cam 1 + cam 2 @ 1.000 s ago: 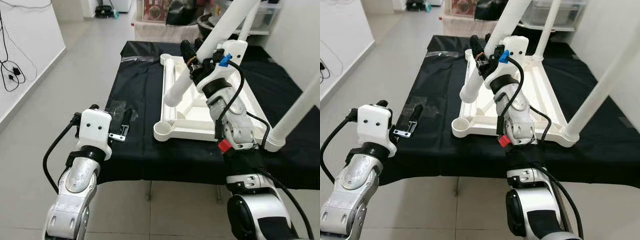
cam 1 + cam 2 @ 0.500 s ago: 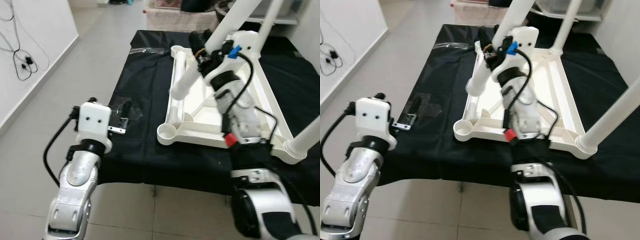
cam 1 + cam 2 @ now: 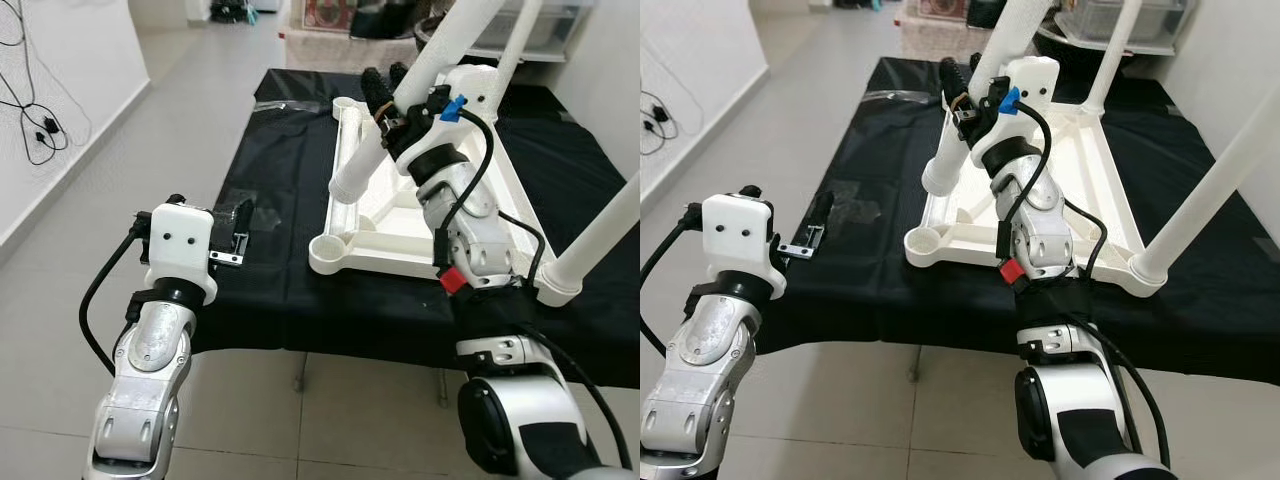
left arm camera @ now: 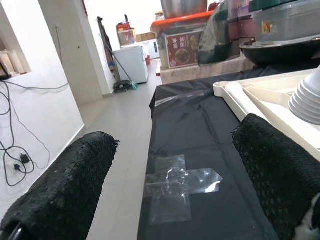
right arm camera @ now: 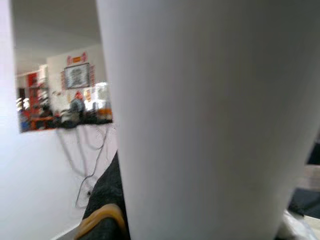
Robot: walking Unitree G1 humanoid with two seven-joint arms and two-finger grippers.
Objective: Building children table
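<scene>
Building is partway, we judge: the white plastic children's tabletop [image 3: 470,205] lies upside down on the black cloth-covered work table [image 3: 280,215], ribbed underside up. At least two white tube legs [image 3: 600,235] already stand in corner sockets, one at the near right corner and one at the far side. The near left round socket [image 3: 327,249] is still empty.

Our right gripper [image 3: 385,95] is pinched around another white plastic tube leg [image 3: 360,165], held tilted over the tabletop's left rail, lower end hanging above the rail and short of the empty socket. Right wrist view is mostly that tube's white wall, right up close.

Left: seat this leg in the near left socket, then check the fourth corner, which we can't see well, then flip the table upright.

Our left gripper [image 3: 820,215] hovers over the cloth's left edge, fingers [image 4: 67,192] spread, nothing between them. A clear tape cross [image 4: 177,182] sits on the cloth just ahead of it.

Tabletop looks rigid, glossy, with diagonal stiffening ribs; ribbed tip on the held leg.
</scene>
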